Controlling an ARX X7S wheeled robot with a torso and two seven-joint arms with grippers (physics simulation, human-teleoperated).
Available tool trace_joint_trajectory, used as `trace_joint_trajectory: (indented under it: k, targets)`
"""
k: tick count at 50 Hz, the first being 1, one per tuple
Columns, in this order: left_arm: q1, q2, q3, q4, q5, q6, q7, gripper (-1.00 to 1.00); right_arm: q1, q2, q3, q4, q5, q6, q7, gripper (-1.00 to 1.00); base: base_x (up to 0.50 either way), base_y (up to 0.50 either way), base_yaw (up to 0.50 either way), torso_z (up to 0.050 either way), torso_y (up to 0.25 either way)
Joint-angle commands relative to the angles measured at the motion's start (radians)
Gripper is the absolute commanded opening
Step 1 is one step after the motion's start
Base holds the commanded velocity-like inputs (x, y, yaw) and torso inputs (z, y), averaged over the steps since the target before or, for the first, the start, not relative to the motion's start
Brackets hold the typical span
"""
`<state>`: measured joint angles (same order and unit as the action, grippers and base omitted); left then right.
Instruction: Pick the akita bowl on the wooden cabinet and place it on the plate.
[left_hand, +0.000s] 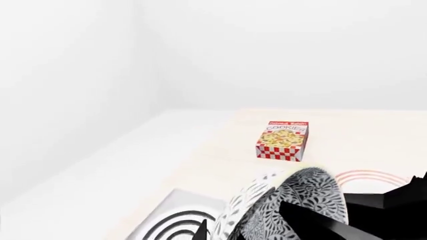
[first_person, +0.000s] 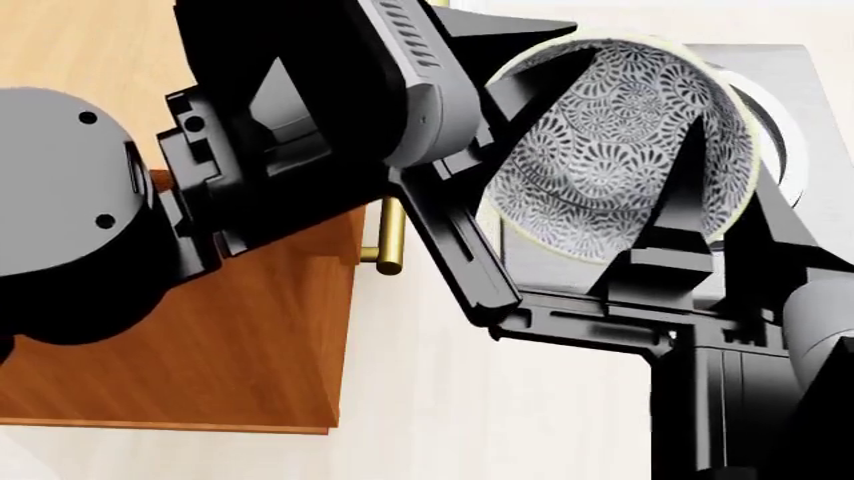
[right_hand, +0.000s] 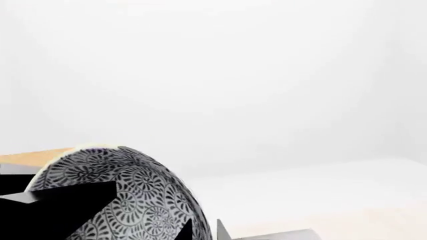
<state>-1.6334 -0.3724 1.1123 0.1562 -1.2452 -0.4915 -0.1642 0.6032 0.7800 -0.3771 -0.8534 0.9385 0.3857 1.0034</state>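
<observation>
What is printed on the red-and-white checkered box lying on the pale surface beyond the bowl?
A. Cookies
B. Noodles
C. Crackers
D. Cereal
A: in the left wrist view the box reads "COOKIES" above a picture of cookies, beyond the akita bowl.

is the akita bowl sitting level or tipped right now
Tipped: the akita bowl turns its patterned inside toward the head camera, with gripper fingers at its rim.

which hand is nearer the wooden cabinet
Left. The left hand reaches from above the wooden cabinet edge to the akita bowl; the right hand straddles the bowl's opposite rim, farther from the cabinet.
</observation>
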Motion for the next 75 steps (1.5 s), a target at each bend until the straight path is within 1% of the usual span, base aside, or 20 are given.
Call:
trace_joint_trajectory:
  k: [1,8,9,10,15,19,28,44,60,69,75]
  targets:
    - [-0.011,-0.010,-0.031,-0.011,0.035,-0.003,-0.032,-1.00,0.053,0.004,0.008,0.018,0.032,0.136,0.148,-1.00,0.00,0.00,0.00,0.000,0.000]
    - [-0.015,-0.007,-0.030,-0.022,0.031,-0.016,-0.047,-1.00,0.100,0.032,0.008,-0.023,0.069,0.212,0.221,-1.00,0.00,0.00,0.00,0.000,0.001]
    - [-0.015,-0.008,-0.027,-0.020,0.034,-0.017,-0.047,1.00,0.113,0.037,-0.004,-0.033,0.054,0.237,0.235,-1.00,0.00,0.00,0.00,0.000,0.000]
    - [-0.016,-0.006,-0.028,-0.027,0.014,-0.025,-0.032,1.00,0.115,0.037,-0.006,-0.040,0.051,0.245,0.247,-1.00,0.00,0.00,0.00,0.000,0.000]
    - [-0.017,-0.008,-0.022,-0.028,0.014,-0.033,-0.025,1.00,0.124,0.037,-0.011,-0.049,0.058,0.258,0.256,-1.00,0.00,0.00,0.00,0.000,0.000]
    - [-0.014,-0.012,-0.028,-0.033,-0.016,-0.044,-0.017,1.00,0.128,0.036,-0.013,-0.051,0.055,0.263,0.263,-1.00,0.00,0.00,0.00,0.000,0.000]
    - [-0.011,-0.016,-0.026,-0.033,-0.019,-0.048,-0.016,1.00,0.110,0.045,0.001,-0.053,0.064,0.249,0.266,-1.00,0.00,0.00,0.00,0.000,0.000]
    - [-0.013,-0.017,-0.039,-0.037,-0.044,-0.055,-0.020,1.00,-0.008,0.081,0.084,-0.007,0.047,0.149,0.271,-1.00,0.00,0.00,0.00,0.001,0.001]
    - [-0.023,-0.011,-0.047,-0.044,-0.052,-0.059,-0.030,1.00,-0.171,0.152,0.248,-0.013,0.075,0.029,0.323,-1.00,0.00,0.00,0.00,0.000,0.000]
    - [-0.016,-0.014,-0.056,-0.048,-0.062,-0.054,-0.033,1.00,-0.272,0.157,0.339,-0.004,0.094,-0.060,0.309,-1.00,0.00,0.00,0.00,0.000,0.001]
    - [-0.012,-0.017,-0.058,-0.046,-0.067,-0.053,-0.036,1.00,-0.388,0.145,0.443,0.007,0.126,-0.159,0.272,-1.00,0.00,0.00,0.00,0.000,0.000]
